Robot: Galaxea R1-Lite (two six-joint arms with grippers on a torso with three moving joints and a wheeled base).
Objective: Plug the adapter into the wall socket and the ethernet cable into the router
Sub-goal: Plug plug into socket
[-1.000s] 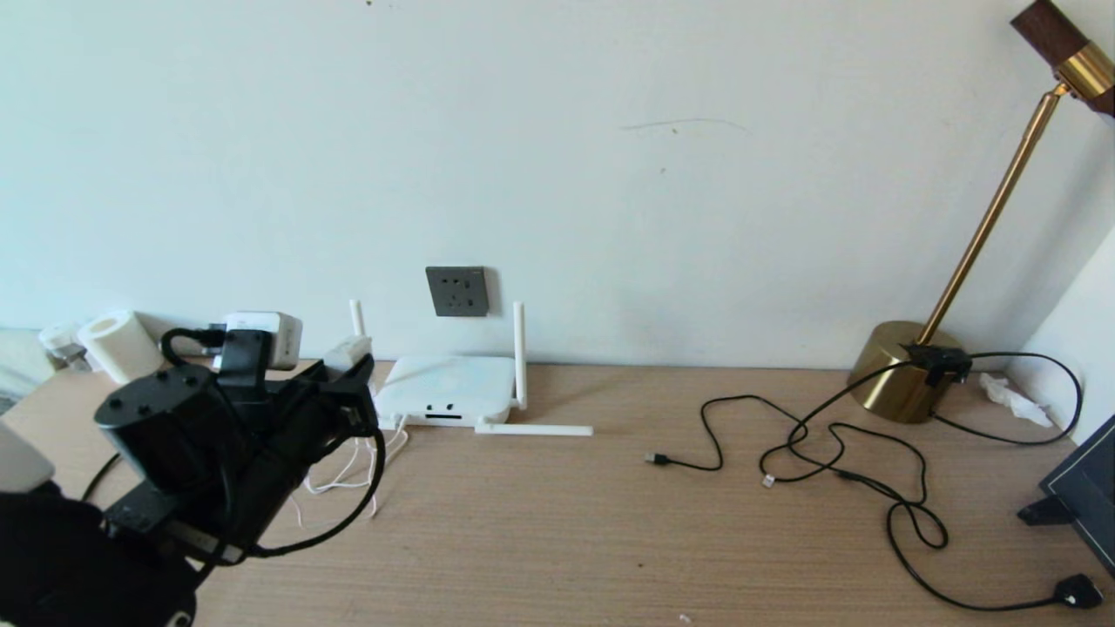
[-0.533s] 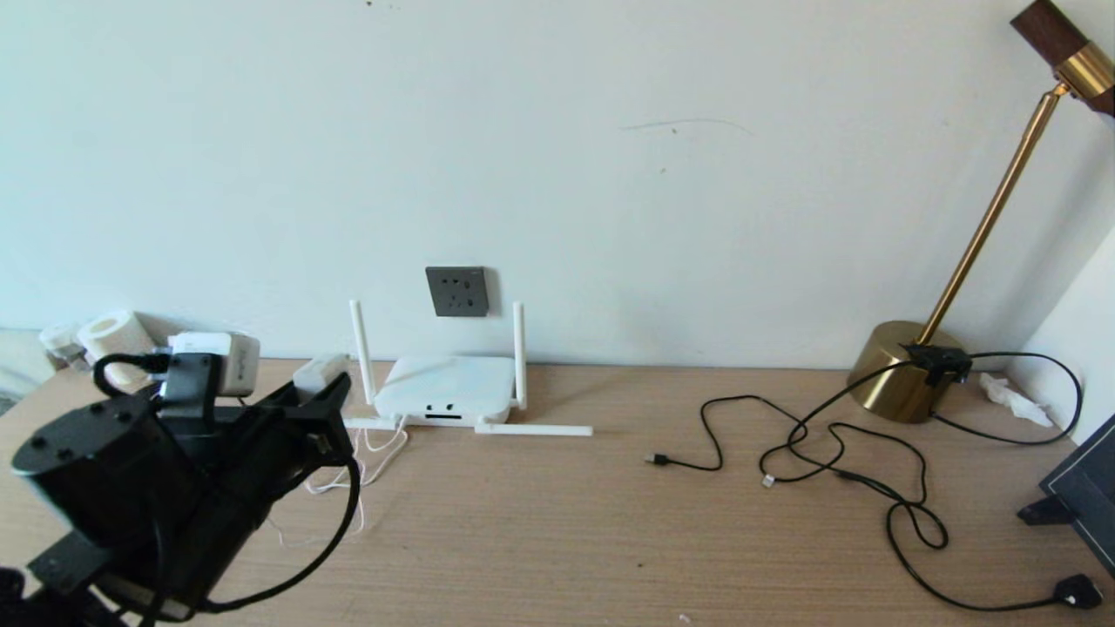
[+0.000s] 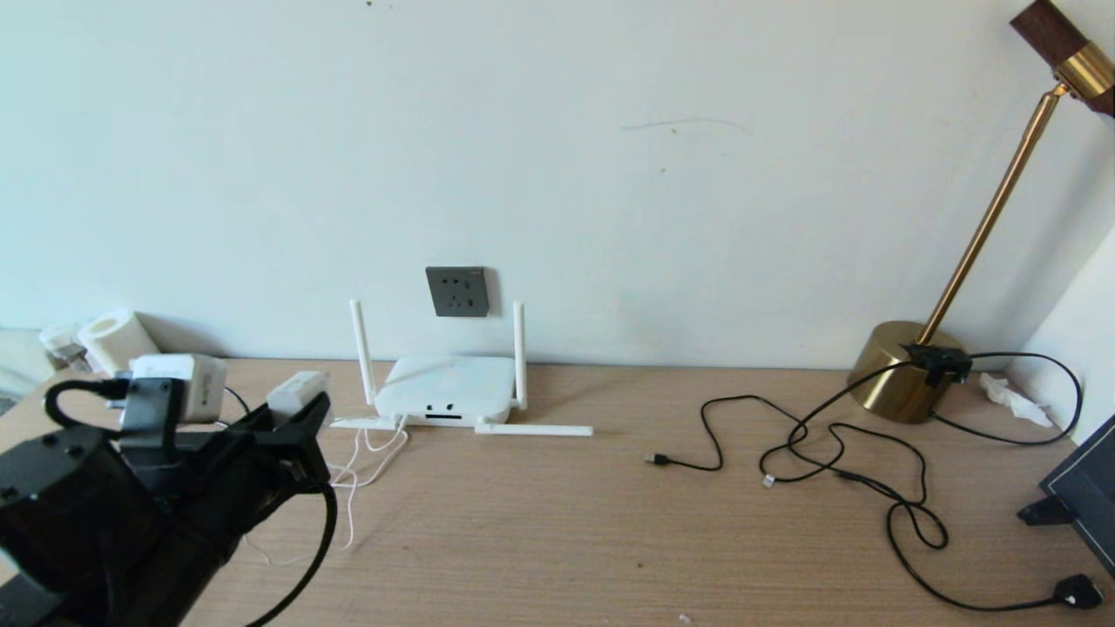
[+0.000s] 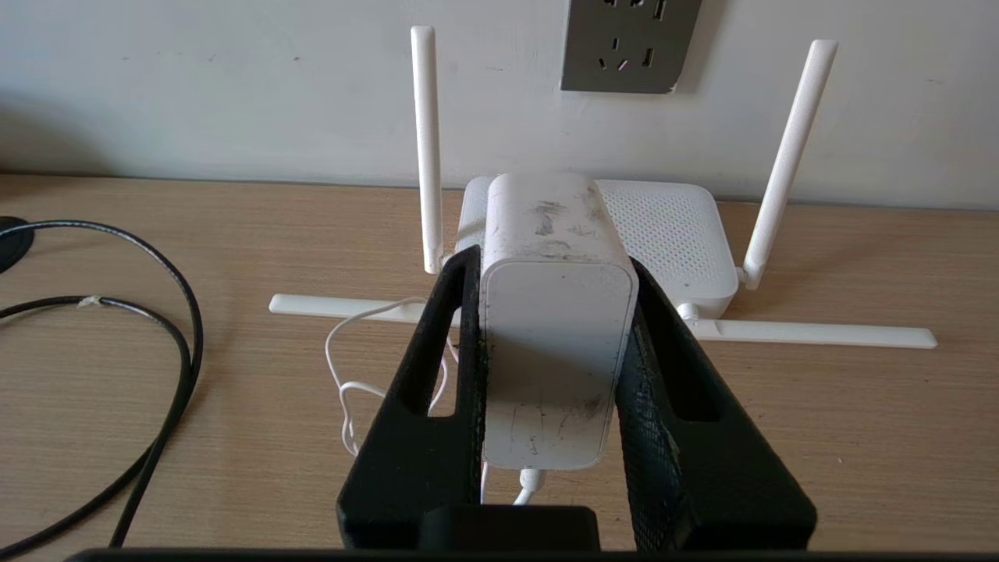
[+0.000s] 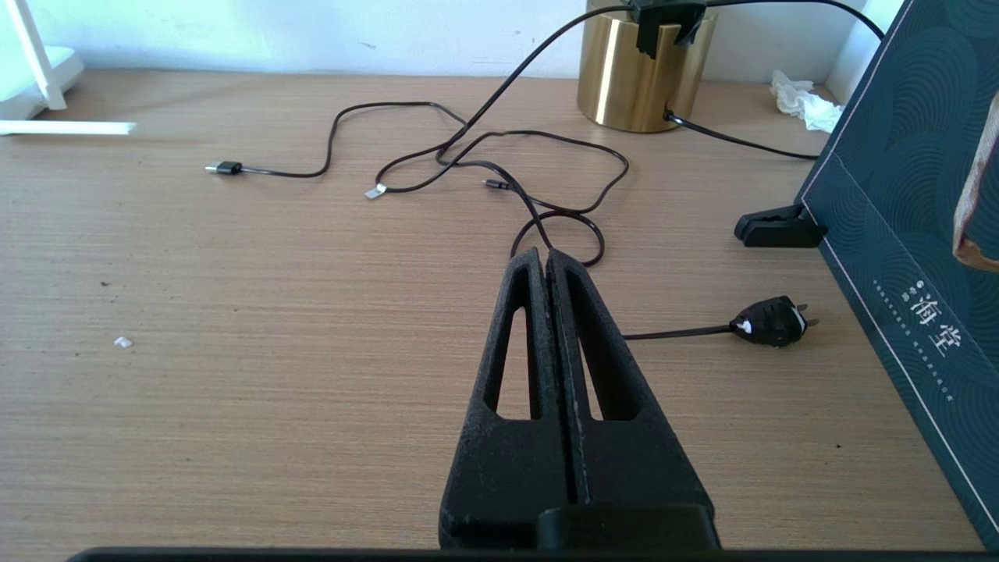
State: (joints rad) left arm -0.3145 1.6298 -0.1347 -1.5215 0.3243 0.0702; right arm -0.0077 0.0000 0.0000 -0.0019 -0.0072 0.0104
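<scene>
My left gripper [image 3: 300, 407] is shut on the adapter [image 3: 298, 388], a white rounded block whose thin white cord [image 3: 361, 448] trails down to the table. It hangs above the table's left side, left of the router and nearer to me. In the left wrist view the adapter [image 4: 556, 312] fills the gap between the black fingers of the left gripper [image 4: 552, 264]. The router [image 3: 446, 389] lies flat against the wall, and the dark grey wall socket [image 3: 456, 291] is on the wall just above it. A thick black ethernet cable [image 4: 181, 343] curves on the table; its connector is out of view. My right gripper [image 5: 544, 256] is shut and empty.
Thin black cables [image 3: 836, 453] sprawl over the right half of the table, ending in a small black plug [image 3: 1077, 592]. A brass lamp base [image 3: 906, 370] and a dark box [image 3: 1080, 488] stand at the right. A small white item [image 3: 179, 387] and a paper roll [image 3: 113, 341] sit far left.
My left arm has pulled left and back toward me with the adapter still held, drawing away from the router. The white cord has followed. The right side is unchanged.
</scene>
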